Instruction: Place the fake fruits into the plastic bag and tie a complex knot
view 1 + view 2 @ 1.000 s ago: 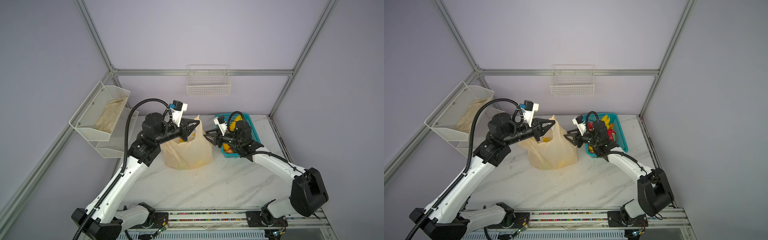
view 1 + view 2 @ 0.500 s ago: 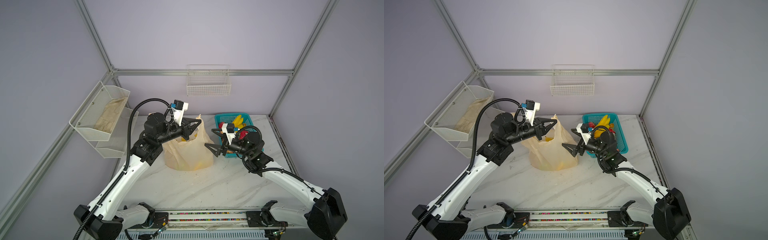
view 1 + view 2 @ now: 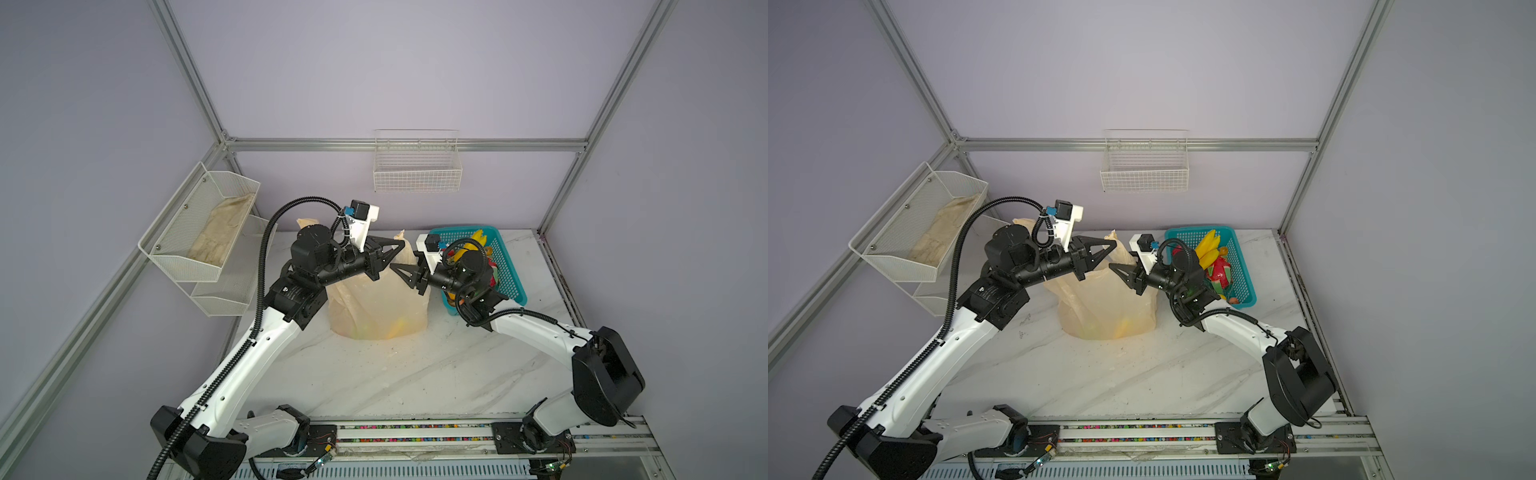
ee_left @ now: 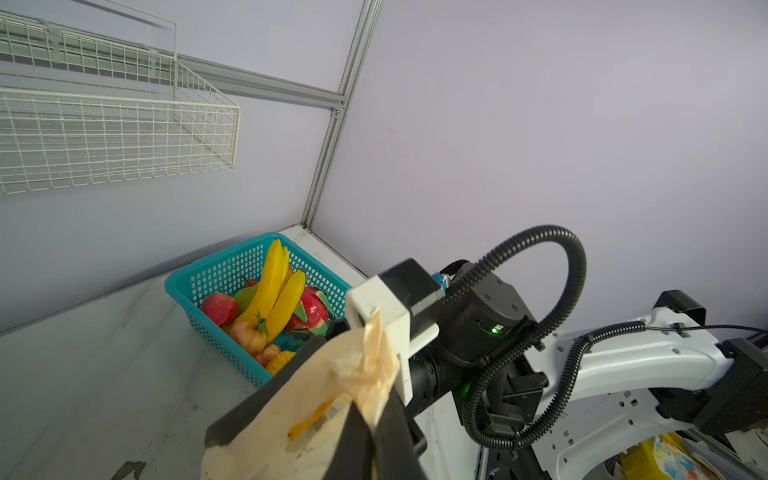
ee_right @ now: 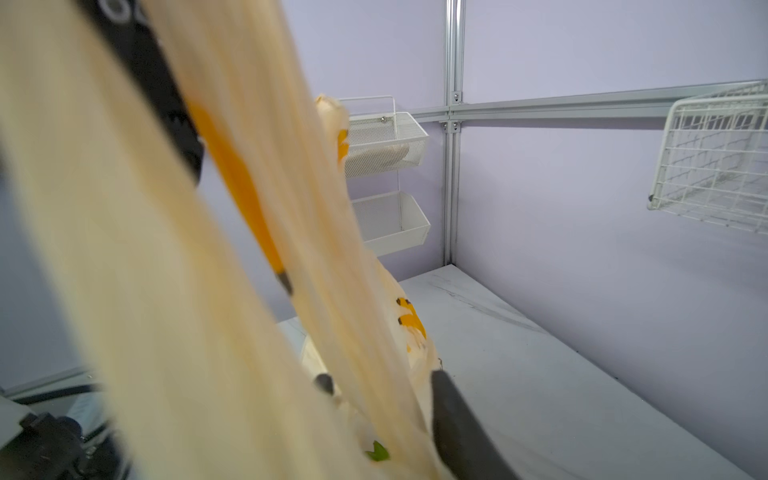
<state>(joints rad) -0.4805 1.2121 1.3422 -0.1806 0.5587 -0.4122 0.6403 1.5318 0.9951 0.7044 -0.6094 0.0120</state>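
I am pinching a handle of the plastic bag [image 3: 374,307] tight in my left pincer [image 3: 399,248]. My right pincer [image 3: 398,269] is sitting narrow around another strip, and I cannot tell whether it is gripping. The bag is standing on the counter [image 3: 415,374] with something yellow inside. Many fake fruits [image 4: 274,291] are lying in the teal basket [image 4: 216,270], and no knot is showing yet.

The plastic bag [image 3: 376,307] is translucent cream-yellow, printed with yellow banana bunches. Basket [image 3: 509,266]: teal, perforated. Bananas [image 4: 276,286] yellow, strawberry [image 4: 218,307] red, dragon fruit [image 4: 311,311] pink with green tips. Tabletop [image 3: 415,374]: white, grey-veined marble. Walls [image 3: 415,62] pale lilac.
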